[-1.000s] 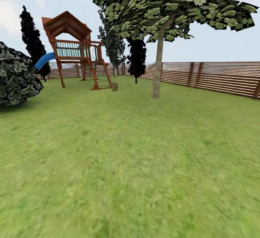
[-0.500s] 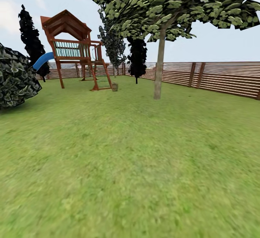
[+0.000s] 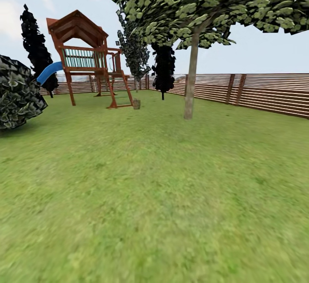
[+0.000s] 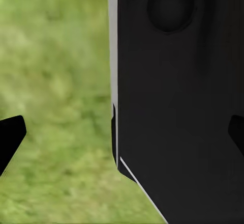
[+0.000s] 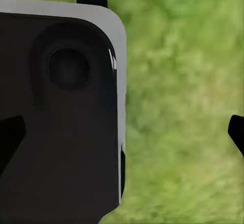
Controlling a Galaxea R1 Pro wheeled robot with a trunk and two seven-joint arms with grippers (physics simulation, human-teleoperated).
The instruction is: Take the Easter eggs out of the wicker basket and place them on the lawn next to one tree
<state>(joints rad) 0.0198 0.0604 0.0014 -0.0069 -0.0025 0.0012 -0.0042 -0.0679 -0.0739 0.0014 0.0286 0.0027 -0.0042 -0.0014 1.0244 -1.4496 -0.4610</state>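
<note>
Head view, left to right. A dark leafy bush stands at the left edge of the lawn. Behind it rises a narrow near-black columnar tree. Next comes a red-brown wooden play tower with a blue slide on its left side. Just right of the tower's ladder foot, a small brownish object stands on the grass; it may be the wicker basket, but it is too small and far off to tell, and I can make out no eggs. Further right stand a grey-leaved tree and a second black columnar tree. The tree with the pale straight trunk and broad light green canopy stands right of centre, well apart from the small object. A slatted wooden fence runs along the far side and the right edge.

Left wrist view: my left gripper points at blurred grass. Its two dark fingertips sit at opposite edges of the frame, spread wide, with nothing pinched between them. A black body panel with a grey rim lies between them and the grass.

Right wrist view: my right gripper is in the same pose. Its fingertips are spread to the frame edges, holding nothing, over grass. A black, grey-rimmed panel takes up one side.
</note>
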